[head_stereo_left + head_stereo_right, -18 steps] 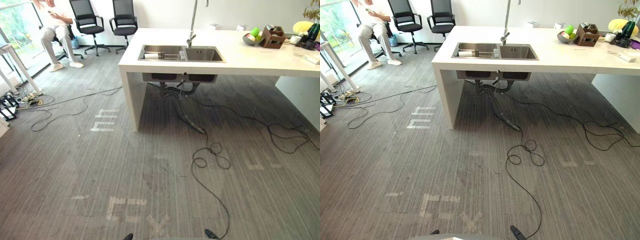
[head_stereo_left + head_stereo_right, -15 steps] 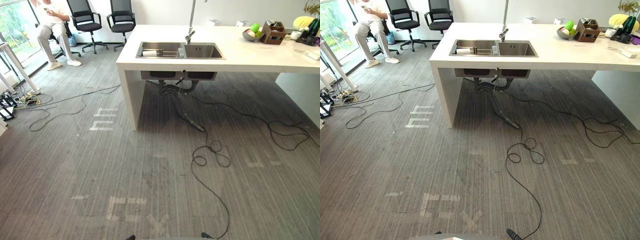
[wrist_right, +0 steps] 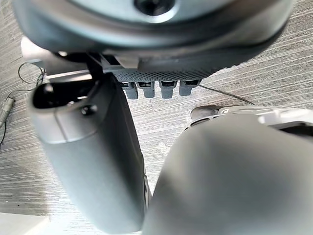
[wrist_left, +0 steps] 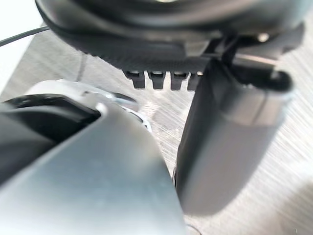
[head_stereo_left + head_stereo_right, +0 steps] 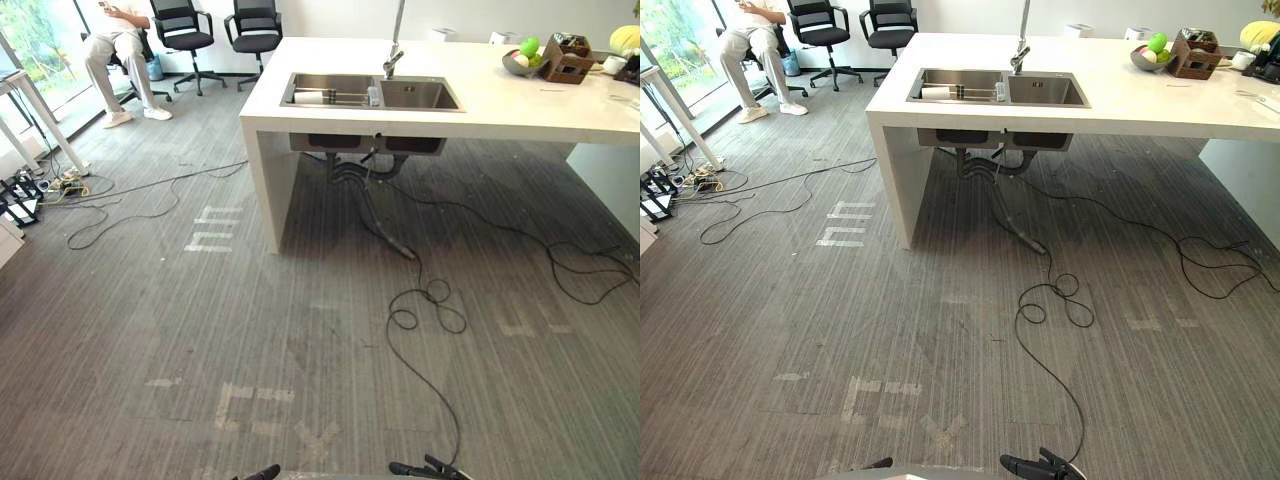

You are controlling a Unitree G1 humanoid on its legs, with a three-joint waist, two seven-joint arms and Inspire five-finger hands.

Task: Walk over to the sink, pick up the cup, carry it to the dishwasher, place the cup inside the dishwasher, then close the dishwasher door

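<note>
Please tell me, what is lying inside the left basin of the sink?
A pale cylinder, perhaps the cup on its side, lies in the sink's left basin. The near wall hides the basin's front floor.

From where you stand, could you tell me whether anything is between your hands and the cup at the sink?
Nothing solid. Floor with a coiled black cable on it lies between the left hand, the right hand and the sink; a pale cup-like object lies in its left basin. A black cable trails off to the right.

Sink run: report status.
Left hand open, right hand open, both empty. White cup lies in sink, left basin. Seated person far left, off path.
</note>
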